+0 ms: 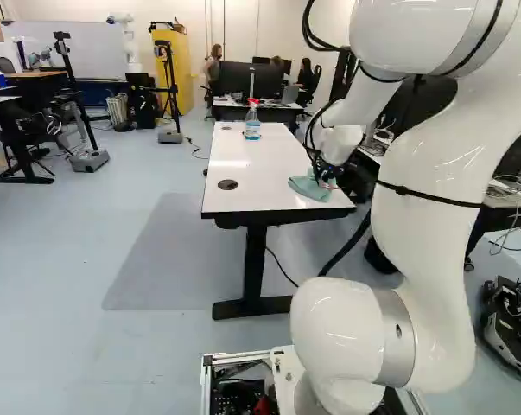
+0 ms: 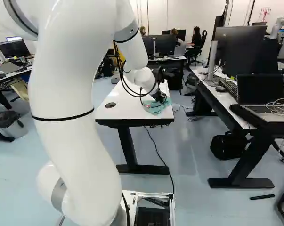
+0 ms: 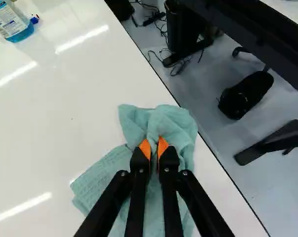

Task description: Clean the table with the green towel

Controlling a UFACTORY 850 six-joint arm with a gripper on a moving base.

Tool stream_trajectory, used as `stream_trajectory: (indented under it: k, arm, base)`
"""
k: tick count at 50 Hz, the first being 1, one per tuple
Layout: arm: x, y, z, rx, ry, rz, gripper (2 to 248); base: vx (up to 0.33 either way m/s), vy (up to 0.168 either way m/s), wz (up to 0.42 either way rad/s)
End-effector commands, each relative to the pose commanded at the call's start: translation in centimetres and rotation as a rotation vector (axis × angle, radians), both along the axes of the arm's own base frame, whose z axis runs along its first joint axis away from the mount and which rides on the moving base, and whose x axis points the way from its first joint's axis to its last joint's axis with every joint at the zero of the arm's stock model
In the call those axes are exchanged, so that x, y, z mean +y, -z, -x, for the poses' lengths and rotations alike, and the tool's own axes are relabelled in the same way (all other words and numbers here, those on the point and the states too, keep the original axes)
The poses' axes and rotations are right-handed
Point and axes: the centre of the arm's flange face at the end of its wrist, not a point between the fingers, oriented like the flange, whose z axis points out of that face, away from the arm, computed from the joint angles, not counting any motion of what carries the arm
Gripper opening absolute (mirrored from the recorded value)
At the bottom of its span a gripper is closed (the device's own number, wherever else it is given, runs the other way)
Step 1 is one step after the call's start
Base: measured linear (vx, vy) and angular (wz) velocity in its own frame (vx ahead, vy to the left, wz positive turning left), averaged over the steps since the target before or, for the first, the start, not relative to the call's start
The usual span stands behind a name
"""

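At the near right corner of the white table [image 1: 251, 160] in the left base view, my gripper [image 1: 327, 176] reaches down onto the green towel [image 1: 303, 187]. The right base view has the same towel [image 2: 153, 108] bunched under the gripper. Seen from the wrist, my gripper [image 3: 154, 147] is shut on the towel [image 3: 109, 170], with a fold pinched between its orange pads. Cloth bulges ahead of the fingertips and spreads out beneath the fingers, lying on the tabletop close to its long edge. The fingers hide part of it.
A spray bottle of blue liquid [image 1: 252, 123] stands farther along the table, with a small blue and red item [image 3: 34, 19] beside it. A round dark grommet [image 1: 228, 184] sits in the tabletop. Another desk [image 2: 226, 101] with a laptop stands to the right, across a gap.
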Motion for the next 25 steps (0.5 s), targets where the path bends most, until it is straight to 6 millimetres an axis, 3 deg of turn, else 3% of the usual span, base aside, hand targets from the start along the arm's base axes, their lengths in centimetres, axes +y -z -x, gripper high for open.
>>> stream_trajectory:
  k: [25]
  arm:
    - [3.1, -0.1, 3.4, 0.015, -0.041, -0.004, 38]
  base:
    - [0.0, 0.0, 0.0]
